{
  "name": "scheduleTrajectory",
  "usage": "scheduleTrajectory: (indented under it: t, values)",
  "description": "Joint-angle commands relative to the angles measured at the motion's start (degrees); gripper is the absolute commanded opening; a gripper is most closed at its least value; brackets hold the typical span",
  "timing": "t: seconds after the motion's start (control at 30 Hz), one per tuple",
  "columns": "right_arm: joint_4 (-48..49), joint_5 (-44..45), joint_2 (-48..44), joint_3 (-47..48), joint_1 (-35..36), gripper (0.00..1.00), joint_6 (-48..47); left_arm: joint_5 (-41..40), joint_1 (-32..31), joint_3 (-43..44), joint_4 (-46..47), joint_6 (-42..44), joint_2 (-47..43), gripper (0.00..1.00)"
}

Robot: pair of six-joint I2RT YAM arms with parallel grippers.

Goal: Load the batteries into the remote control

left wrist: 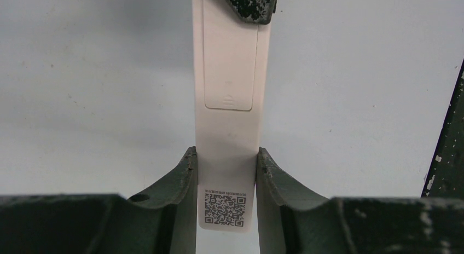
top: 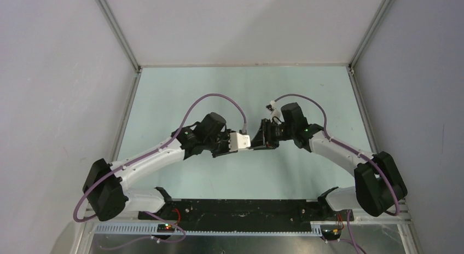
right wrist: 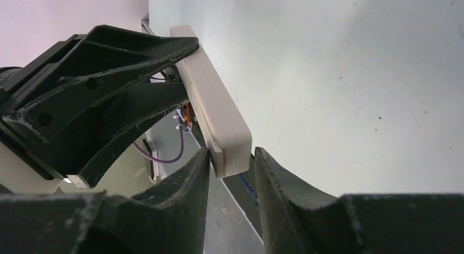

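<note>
Above the middle of the table (top: 241, 84), well apart from all four edges: remote control (left wrist: 227, 73), lying left to right. Clamped at its left end between the fingers of the left gripper (left wrist: 225, 172), label (left wrist: 225, 207) between those fingers. Right end set between the fingers of the right gripper (right wrist: 231, 161); contact there not clear.

Pale green table (top: 241, 95), grey walls (top: 54, 73)
</note>
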Motion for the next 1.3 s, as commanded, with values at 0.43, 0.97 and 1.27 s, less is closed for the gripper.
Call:
scheduleTrajectory:
  t: [0.43,0.97,1.27]
  values:
    - [-0.14,2.74,-0.17,2.59,0.75,0.65,-1.08,0.11,0.13,3.51,1.32,0.60,-0.08,0.00]
    - [4.92,3.76,2.92,3.86,2.58,0.76,0.43,0.97,0.12,3.36,1.08,0.17,-0.07,0.00]
    - [4.97,6.36,4.35,3.88,2.72,0.57,0.46,2.23,0.16,2.95,0.59,0.16,-0.75,0.00]
